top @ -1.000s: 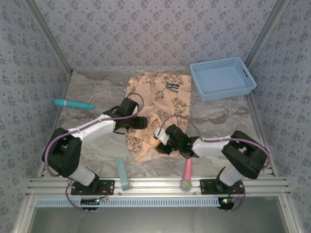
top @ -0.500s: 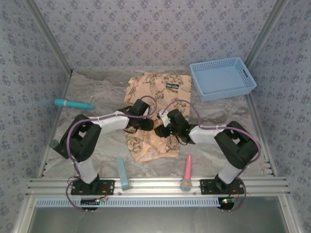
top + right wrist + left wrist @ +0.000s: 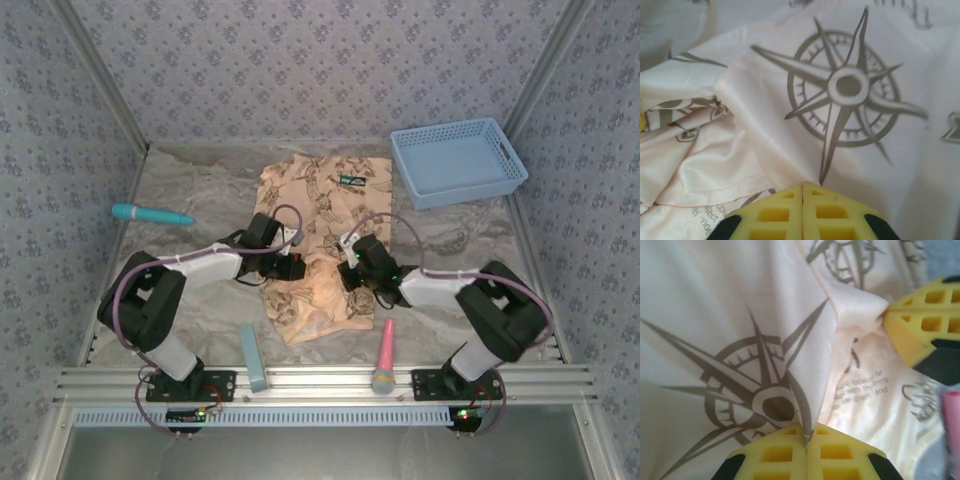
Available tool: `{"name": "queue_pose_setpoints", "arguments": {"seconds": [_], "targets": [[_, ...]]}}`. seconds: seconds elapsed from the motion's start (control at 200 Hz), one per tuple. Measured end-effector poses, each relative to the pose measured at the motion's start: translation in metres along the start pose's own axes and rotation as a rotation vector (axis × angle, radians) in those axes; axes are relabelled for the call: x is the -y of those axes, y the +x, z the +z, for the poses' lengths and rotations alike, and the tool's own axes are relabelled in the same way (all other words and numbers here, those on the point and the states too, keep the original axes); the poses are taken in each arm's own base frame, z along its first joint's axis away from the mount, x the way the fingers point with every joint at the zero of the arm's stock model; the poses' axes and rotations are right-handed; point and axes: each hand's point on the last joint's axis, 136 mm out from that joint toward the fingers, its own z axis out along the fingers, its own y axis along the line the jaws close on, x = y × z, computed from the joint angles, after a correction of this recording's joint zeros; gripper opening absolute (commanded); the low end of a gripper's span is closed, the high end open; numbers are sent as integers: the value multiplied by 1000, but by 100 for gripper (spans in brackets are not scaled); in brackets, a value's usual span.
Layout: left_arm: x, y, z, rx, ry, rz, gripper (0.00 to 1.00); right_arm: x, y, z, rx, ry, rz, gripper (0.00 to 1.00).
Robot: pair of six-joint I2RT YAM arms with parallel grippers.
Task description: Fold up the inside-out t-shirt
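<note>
The inside-out t-shirt [image 3: 325, 205] lies lengthwise in the middle of the table, peach-tan with a faded brown print and a small dark label [image 3: 352, 180] near its far end. My left gripper [image 3: 296, 267] is at its left side, shut on a raised fold of the cloth [image 3: 806, 432]. My right gripper [image 3: 353, 279] is close by on the right, shut on another pinch of the cloth [image 3: 803, 186]. In the left wrist view, the right gripper's yellow fingers [image 3: 922, 325] hold a peak of the fabric. Compass prints cover the cloth [image 3: 850, 87].
A blue basket [image 3: 505, 160] stands at the back right. A teal tool [image 3: 150, 213] lies at the left. A teal block [image 3: 253, 357] and a pink microphone-shaped item [image 3: 385, 355] lie near the front rail, just off the shirt's near end.
Both grippers shifted slightly over the shirt's middle. Both jaws closed on the cloth, which now bunches between them.
</note>
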Motion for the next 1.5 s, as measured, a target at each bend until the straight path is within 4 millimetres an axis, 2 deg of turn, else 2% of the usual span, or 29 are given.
{"name": "queue_pose_setpoints", "arguments": {"seconds": [0.065, 0.155, 0.25, 0.36, 0.51, 0.545, 0.655, 0.72, 0.77, 0.895, 1.034, 1.119, 1.179, 1.319, 1.429, 1.504], "targets": [[9, 5, -3, -8, 52, -9, 0, -12, -10, -12, 29, -57, -50, 39], [17, 9, -7, -13, 104, -22, 0, -41, -22, -21, 74, -175, -126, 41], [21, 8, -10, -14, 141, -43, 0, -62, -19, -16, 70, -259, -148, 45], [25, 6, -12, -12, 179, -66, 0, -65, -8, 2, 33, -257, -141, 49], [31, 6, -13, -17, 218, -83, 0, -51, 4, 28, -1, -155, -113, 48], [32, 6, -14, -18, 222, -86, 0, -48, 5, 33, -1, -130, -108, 44], [32, 9, -15, -25, 224, -92, 0, -44, 1, 43, 10, -75, -101, 15], [33, 9, -18, -23, 223, -93, 0, -43, -3, 44, 24, -60, -111, 2], [33, 8, -20, -17, 221, -92, 0, -43, -4, 43, 30, -58, -130, 0], [24, 9, -23, -12, 165, -97, 0, -49, -1, 26, 39, -149, -184, 0], [-4, 13, -22, -11, 10, -94, 0, -51, -13, -17, 108, -338, -240, 0], [-21, 10, -22, 0, -82, -86, 9, -55, -21, -40, 159, -443, -297, 0], [-34, 6, -18, 6, -145, -82, 17, -59, -17, -52, 171, -509, -341, 0], [-57, 9, -1, -13, -216, -99, 41, -56, 8, -52, 119, -593, -348, 6], [-50, 0, 2, 0, -201, -63, 46, -51, 35, -49, 71, -615, -303, 6], [-46, 3, 4, -13, -215, -28, 48, -56, 41, -53, 71, -648, -295, 6]]}}
